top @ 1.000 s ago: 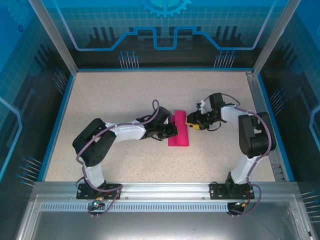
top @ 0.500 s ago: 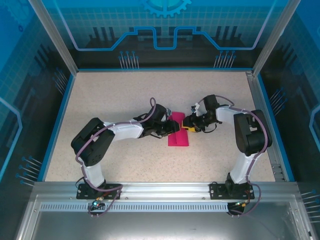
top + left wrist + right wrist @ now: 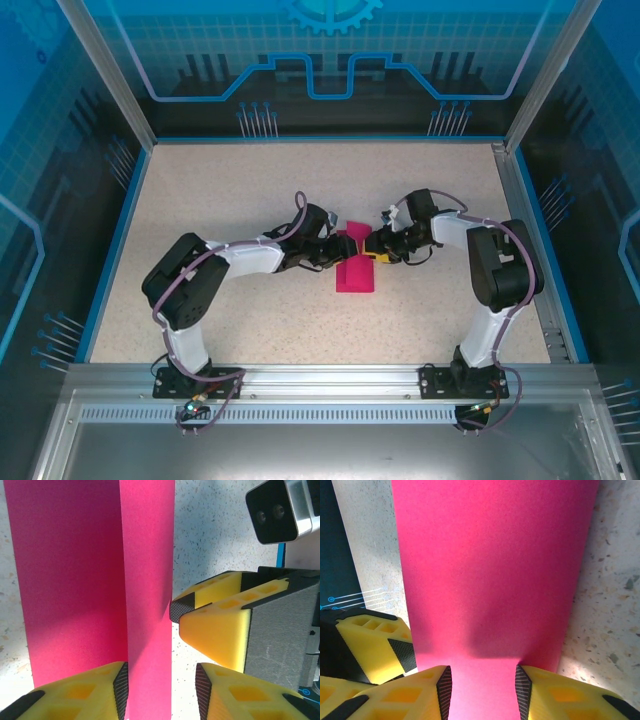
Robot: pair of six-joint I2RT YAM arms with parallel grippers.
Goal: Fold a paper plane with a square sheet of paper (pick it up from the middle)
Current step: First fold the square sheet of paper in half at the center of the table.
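Note:
The square sheet of paper is magenta-pink, lies folded into a narrow strip at the middle of the table, and looks pinched in at its far end. My left gripper meets it from the left and my right gripper from the right. In the left wrist view, the left gripper is open. A lighter flap of the paper runs between its pads, with bare table beside the right pad. The right gripper stands open over the paper, which spans the gap and passes under its right finger.
The speckled table has a blue rim and glass walls on three sides. An aluminium rail runs along the near edge. The right arm's fingers and its wrist camera sit close beside the left gripper.
The left gripper has gone from shut to open. The left gripper has moved toward the far end of the paper and the right gripper to the left. The paper looks about as long as before and no narrower at its far end.

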